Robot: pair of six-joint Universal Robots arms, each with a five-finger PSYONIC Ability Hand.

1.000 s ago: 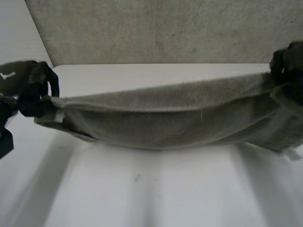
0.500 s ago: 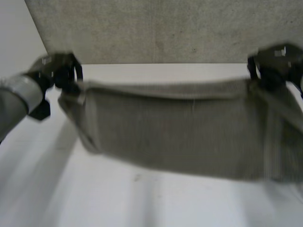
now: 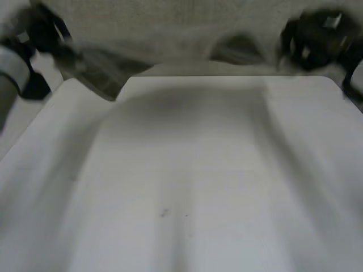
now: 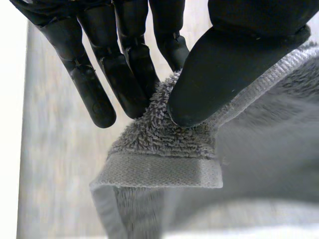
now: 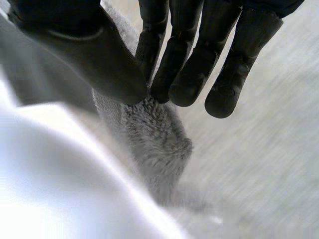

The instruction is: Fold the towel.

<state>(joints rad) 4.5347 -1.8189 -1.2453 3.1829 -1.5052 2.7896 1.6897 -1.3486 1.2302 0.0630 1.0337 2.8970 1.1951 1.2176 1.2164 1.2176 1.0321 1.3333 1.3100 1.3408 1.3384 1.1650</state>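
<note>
A grey terry towel hangs stretched in the air beyond the far edge of the table, between my two hands. My left hand is at the far left and my right hand at the far right. In the left wrist view my thumb pinches a hemmed corner of the towel against the fingers. In the right wrist view the thumb and fingers pinch another corner of the towel.
The white table spreads below and in front of the hands. A grey wall stands beyond its far edge.
Both hands have swung away from me, carrying the towel off the table's middle to beyond its far edge. The grips have not changed.
</note>
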